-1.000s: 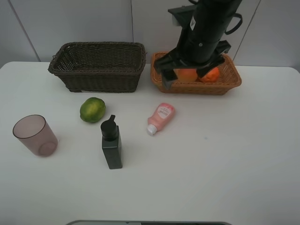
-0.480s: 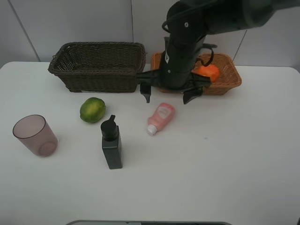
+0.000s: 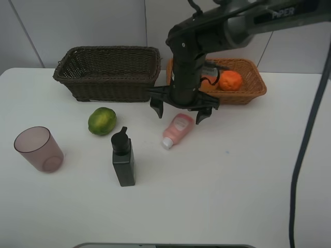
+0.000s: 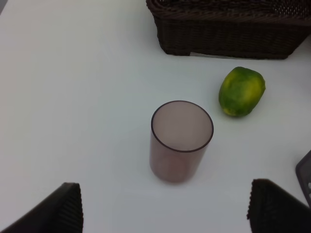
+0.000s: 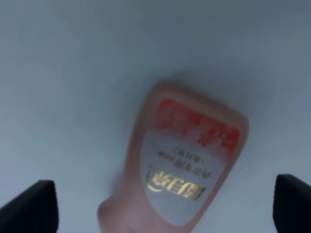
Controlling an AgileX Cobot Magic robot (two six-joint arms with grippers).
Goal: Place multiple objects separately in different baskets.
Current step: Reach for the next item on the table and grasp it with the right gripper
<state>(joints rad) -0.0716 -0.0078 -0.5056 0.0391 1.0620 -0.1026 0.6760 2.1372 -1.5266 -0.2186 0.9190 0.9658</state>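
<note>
My right gripper point(image 3: 180, 112) hangs open just above the pink squeeze bottle point(image 3: 177, 129), which lies on the table with its cap toward the front. In the right wrist view the bottle point(image 5: 187, 165) lies between the spread fingertips point(image 5: 29, 204), untouched. The orange point(image 3: 230, 80) lies in the light tan basket point(image 3: 256, 90); a reddish fruit point(image 3: 209, 82) beside it is mostly hidden by the arm. The dark brown basket point(image 3: 106, 72) holds nothing visible. My left gripper point(image 4: 165, 213) is open, near the upright mauve cup point(image 4: 181, 141), with the green fruit point(image 4: 241, 91) beyond.
The green fruit point(image 3: 102, 121), the black pump bottle point(image 3: 123, 157) and the cup point(image 3: 39, 149) stand apart on the white table's left half. A wall runs close behind both baskets. A dark cable point(image 3: 305, 155) hangs at the right.
My right arm has swung from above the tan basket forward and left, coming down over the pink bottle. Its jaws stayed open. The orange is now uncovered.
</note>
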